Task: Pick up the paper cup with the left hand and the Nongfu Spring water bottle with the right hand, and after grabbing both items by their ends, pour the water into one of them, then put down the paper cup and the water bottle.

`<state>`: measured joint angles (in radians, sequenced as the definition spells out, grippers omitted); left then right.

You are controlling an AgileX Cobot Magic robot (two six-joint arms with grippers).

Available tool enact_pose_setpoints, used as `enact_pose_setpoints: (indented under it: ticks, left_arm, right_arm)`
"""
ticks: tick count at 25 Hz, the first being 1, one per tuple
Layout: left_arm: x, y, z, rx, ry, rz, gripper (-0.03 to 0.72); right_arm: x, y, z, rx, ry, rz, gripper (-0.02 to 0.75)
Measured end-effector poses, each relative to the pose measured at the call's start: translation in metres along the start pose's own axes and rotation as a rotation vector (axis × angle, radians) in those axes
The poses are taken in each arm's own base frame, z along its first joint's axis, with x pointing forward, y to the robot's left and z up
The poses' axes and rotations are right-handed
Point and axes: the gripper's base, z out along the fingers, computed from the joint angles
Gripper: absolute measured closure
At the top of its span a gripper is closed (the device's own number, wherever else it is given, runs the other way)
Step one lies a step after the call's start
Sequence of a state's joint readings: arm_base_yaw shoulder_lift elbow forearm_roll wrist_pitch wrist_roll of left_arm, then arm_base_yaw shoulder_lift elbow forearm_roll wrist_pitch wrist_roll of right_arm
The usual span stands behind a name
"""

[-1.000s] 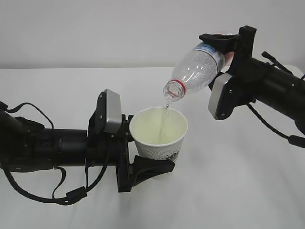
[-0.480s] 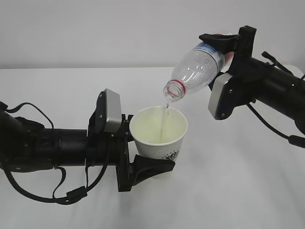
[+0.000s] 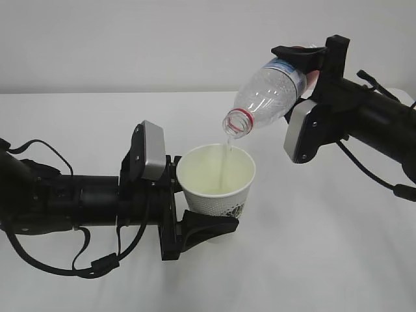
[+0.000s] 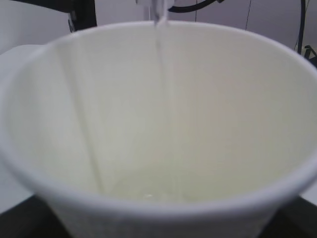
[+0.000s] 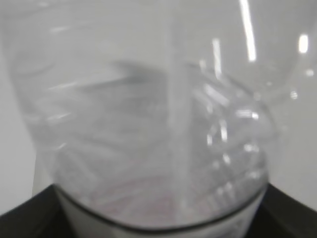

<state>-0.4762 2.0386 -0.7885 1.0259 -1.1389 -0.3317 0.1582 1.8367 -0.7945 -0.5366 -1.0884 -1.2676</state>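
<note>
The white paper cup (image 3: pixel 218 183) is held off the table by my left gripper (image 3: pixel 195 214), whose black jaws are shut round its lower body. It fills the left wrist view as a cream-walled cup (image 4: pixel 198 124) with a little liquid at its bottom. Above it my right gripper (image 3: pixel 311 65) is shut on the base end of the clear water bottle (image 3: pixel 270 94), which is tilted mouth-down with its red neck ring over the cup. A thin stream of water (image 3: pixel 226 153) falls from the mouth into the cup. The right wrist view shows only the blurred bottle (image 5: pixel 163 124).
A white table (image 3: pixel 312 260) lies under both arms, with a pale wall behind it. Black cables loop below the left arm (image 3: pixel 58 198) near the table's front left.
The cup and left gripper have not moved. The bottle and right arm hold the same tilt, and the stream keeps running.
</note>
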Motion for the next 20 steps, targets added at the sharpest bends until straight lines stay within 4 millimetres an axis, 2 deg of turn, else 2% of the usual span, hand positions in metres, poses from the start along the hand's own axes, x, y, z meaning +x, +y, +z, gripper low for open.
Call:
enact_pose_setpoints:
  ticks: [20]
  left_arm:
    - [-0.0001, 0.0002, 0.0000, -0.002, -0.001, -0.001, 0.089]
  right_arm:
    - [0.0000, 0.0000, 0.0000, 0.000, 0.000, -0.009, 0.196]
